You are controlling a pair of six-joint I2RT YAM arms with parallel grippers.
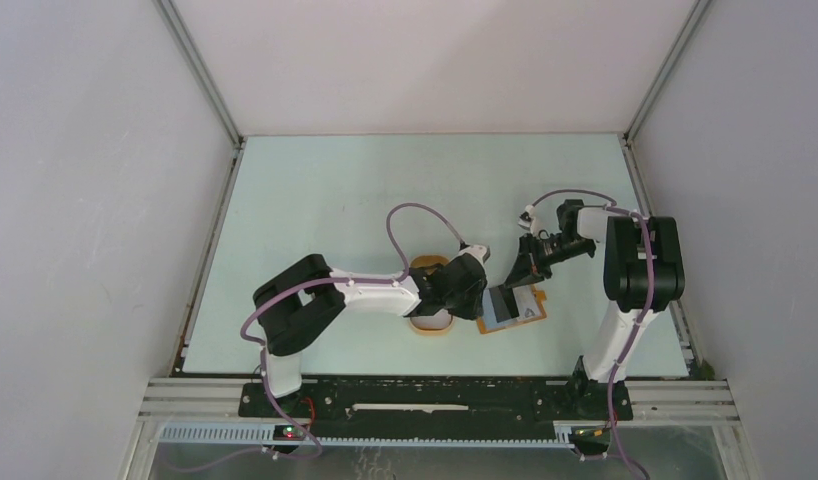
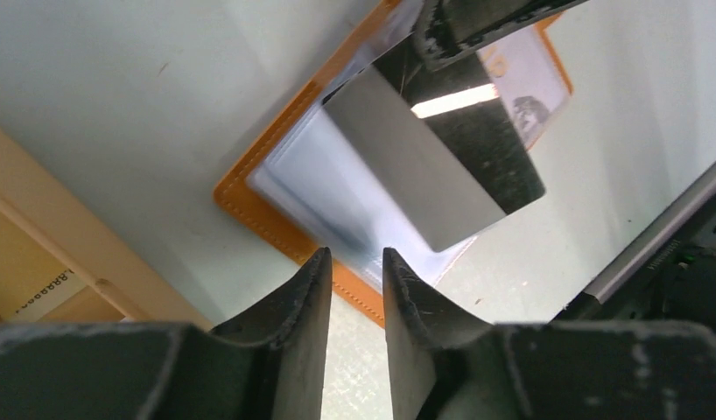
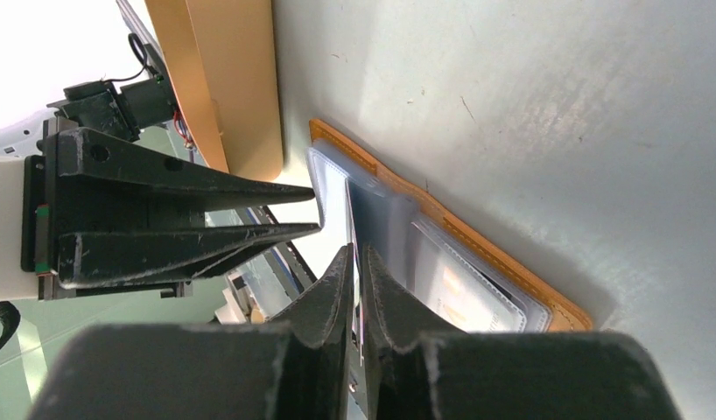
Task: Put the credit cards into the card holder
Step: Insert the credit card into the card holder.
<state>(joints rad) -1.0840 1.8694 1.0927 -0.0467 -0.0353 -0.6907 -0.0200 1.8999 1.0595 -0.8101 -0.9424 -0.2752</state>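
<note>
- While your right gripper (image 3: 356, 255) pinches a black-striped credit card (image 2: 424, 175) by its upper end, the card slants down over the card holder (image 2: 249, 197).
- You have the holder lying open on the table (image 1: 335, 200), just beside the oval orange tray (image 1: 432, 330).
- Your left gripper (image 2: 354, 258) sits at the holder's edge, its fingers narrowly apart with nothing between them.
- You cannot tell whether the card touches the clear sleeves.

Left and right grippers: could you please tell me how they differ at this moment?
The right gripper pinches a credit card by its edge; the left gripper holds nothing. The left fingers stand visibly apart; the right fingers nearly meet. Both hover at the open card holder.
</note>
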